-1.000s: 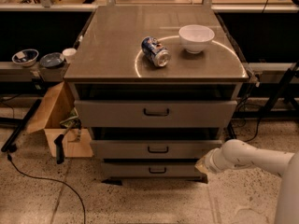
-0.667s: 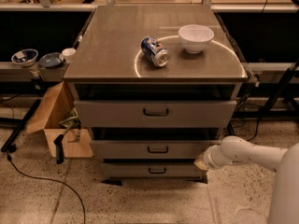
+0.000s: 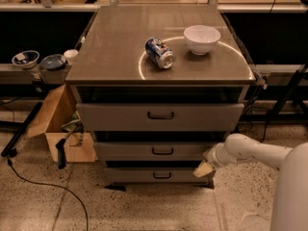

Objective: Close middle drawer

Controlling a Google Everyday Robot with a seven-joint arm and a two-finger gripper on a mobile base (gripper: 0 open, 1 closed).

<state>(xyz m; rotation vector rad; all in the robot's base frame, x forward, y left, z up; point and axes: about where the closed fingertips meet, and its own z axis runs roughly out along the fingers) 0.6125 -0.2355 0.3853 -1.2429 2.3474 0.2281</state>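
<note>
The middle drawer [image 3: 130,151] is the second of three in the grey metal cabinet [image 3: 96,69], with a low front panel and a small black bar handle [image 3: 162,151]. Its front stands a little forward of the cabinet body, with a dark gap above it. My gripper [image 3: 202,169] is at the end of the white arm [image 3: 250,150], which comes in from the right. It sits at the right end of the drawer fronts, level with the gap between the middle drawer and the bottom drawer [image 3: 139,175], close to or touching them.
The taller top drawer [image 3: 120,117] also stands out a little. On the cabinet top lie a tipped blue can [image 3: 160,53] and a white bowl [image 3: 202,37]. An open cardboard box [image 3: 62,124] and a black cable [image 3: 43,182] are on the floor to the left.
The gripper tip has stayed near the right end of the lower drawers, shifting slightly left. The arm's near white link is still in view at the lower right. The middle drawer has moved in slightly.
</note>
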